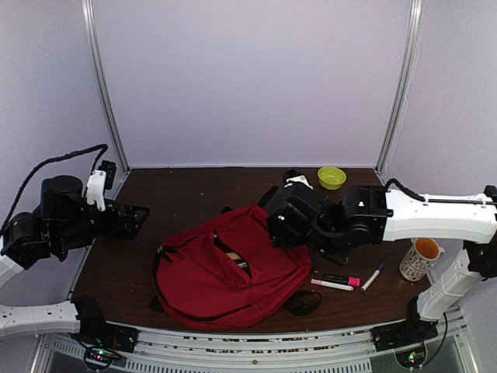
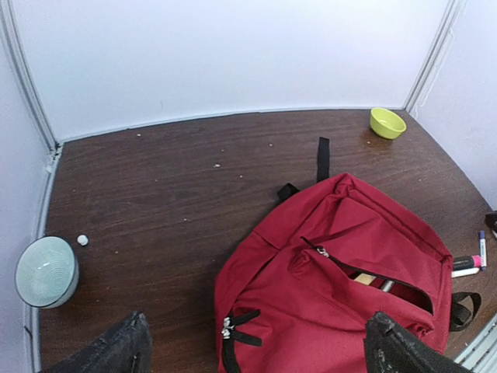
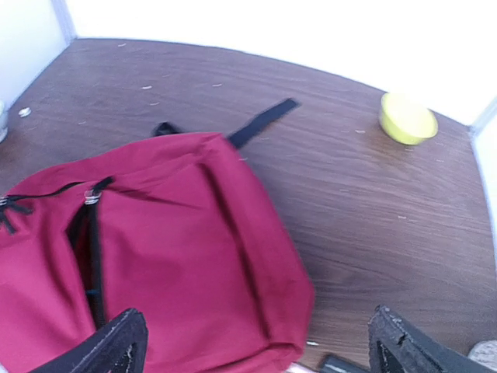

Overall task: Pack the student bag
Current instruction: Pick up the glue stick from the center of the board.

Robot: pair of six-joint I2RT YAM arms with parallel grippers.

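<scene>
You get no readable text, number or brand in any of the three views. The student bag shows you plain red fabric, with no legible tag or logo. The markers lying beside it on the worktop have coloured bands, but any print is too small to read. The marking on the mug is too blurred to tell.

dark brown wood-grain tabletop, plain pale lavender-white wall panels on three sides, silver metal corner posts, metal rail along near table edge, even diffuse light
</scene>
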